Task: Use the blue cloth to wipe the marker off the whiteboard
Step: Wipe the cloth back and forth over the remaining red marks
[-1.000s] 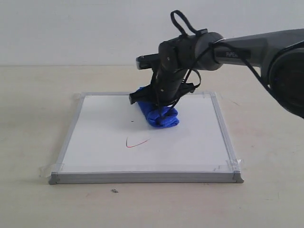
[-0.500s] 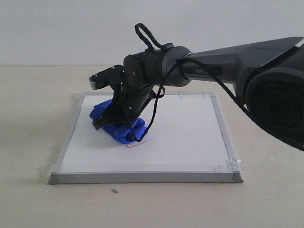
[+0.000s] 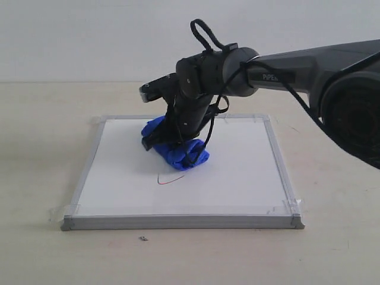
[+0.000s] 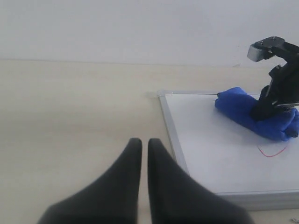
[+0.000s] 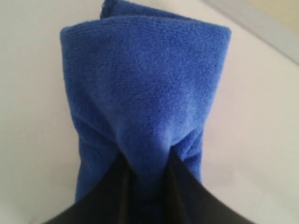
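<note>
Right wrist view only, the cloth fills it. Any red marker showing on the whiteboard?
Observer: Yes. The exterior view shows a thin red marker curve on the whiteboard, uncovered, just on the camera side of the blue cloth.
Operator: Where's the left arm?
Observer: The left gripper is shut, over the bare table beside the whiteboard's frame, well apart from the cloth.

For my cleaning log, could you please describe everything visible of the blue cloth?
The bright royal-blue microfibre cloth is a thick, folded, napped bundle lying on the white, grey-framed whiteboard. The right arm's black tool pinches its top, puckering the fabric. Its near end lies close to the thin red marker line, which shows uncovered.
</note>
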`<state>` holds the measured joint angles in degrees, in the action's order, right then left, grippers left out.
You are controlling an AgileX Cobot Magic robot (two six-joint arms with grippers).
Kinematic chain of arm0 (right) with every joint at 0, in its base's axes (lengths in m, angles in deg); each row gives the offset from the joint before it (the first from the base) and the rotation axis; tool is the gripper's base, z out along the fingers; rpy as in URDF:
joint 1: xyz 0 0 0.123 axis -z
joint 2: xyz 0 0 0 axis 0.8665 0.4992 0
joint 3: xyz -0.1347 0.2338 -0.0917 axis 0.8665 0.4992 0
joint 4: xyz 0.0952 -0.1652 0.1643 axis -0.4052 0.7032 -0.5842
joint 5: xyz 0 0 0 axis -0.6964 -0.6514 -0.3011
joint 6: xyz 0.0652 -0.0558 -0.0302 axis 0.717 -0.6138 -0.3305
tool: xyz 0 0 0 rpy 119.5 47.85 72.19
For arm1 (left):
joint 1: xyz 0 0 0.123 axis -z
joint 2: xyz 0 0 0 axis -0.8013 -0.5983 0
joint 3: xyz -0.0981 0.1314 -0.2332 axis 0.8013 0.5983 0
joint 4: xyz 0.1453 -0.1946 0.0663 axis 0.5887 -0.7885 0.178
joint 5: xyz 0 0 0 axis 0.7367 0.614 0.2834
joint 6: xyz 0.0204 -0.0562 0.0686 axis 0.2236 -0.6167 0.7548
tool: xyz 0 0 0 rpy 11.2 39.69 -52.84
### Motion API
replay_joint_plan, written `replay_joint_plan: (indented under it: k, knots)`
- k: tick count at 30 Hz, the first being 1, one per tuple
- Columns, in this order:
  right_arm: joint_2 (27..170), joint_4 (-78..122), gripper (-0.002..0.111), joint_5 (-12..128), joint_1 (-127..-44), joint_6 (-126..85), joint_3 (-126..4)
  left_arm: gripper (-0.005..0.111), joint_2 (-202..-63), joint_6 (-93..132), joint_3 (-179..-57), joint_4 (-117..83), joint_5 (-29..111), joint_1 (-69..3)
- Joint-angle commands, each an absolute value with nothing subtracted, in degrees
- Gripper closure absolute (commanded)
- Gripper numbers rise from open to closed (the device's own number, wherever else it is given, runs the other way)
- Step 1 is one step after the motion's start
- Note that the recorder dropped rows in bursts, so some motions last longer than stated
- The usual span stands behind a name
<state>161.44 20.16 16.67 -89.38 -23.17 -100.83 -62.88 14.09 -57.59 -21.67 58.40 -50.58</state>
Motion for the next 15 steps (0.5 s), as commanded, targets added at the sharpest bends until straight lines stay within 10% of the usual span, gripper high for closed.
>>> replay_joint_plan:
  k: [1, 15]
  knots:
    - [162.35, 11.92, 0.108, -1.02, -93.28, -34.09, -99.89, 0.102, -62.68, 14.18, -57.42, -21.59, 57.98, -50.74]
    - [162.35, 43.20, 0.108, -11.90, -91.90, -14.25, -99.89, 0.102, -62.68, 14.18, -57.42, -21.59, 57.98, -50.74]
